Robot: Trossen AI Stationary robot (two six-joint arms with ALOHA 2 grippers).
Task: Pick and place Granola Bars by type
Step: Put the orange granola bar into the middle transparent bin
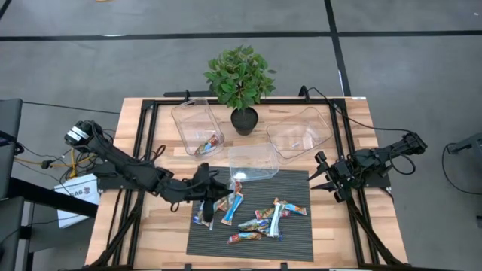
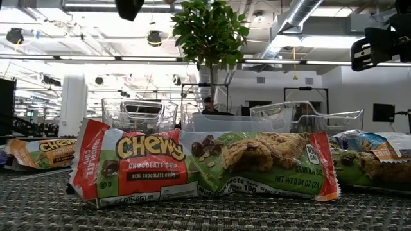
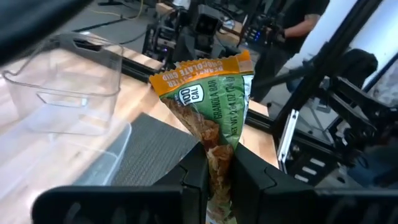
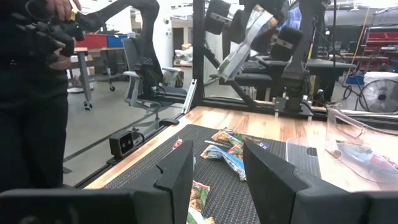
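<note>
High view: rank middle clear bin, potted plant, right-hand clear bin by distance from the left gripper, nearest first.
From the left gripper, shut on a granola bar:
1. Middle clear bin, just beside it toward the table's middle.
2. Potted plant, at the table's far edge.
3. Right-hand clear bin, toward the right arm.

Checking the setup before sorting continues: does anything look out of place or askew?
Nothing stands out. Bars lie loose on the mat; one bar is in the left gripper, one in a bin.

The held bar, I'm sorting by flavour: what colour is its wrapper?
Green with an orange end, in the left hand; the bar shows best in the left wrist view.
</note>
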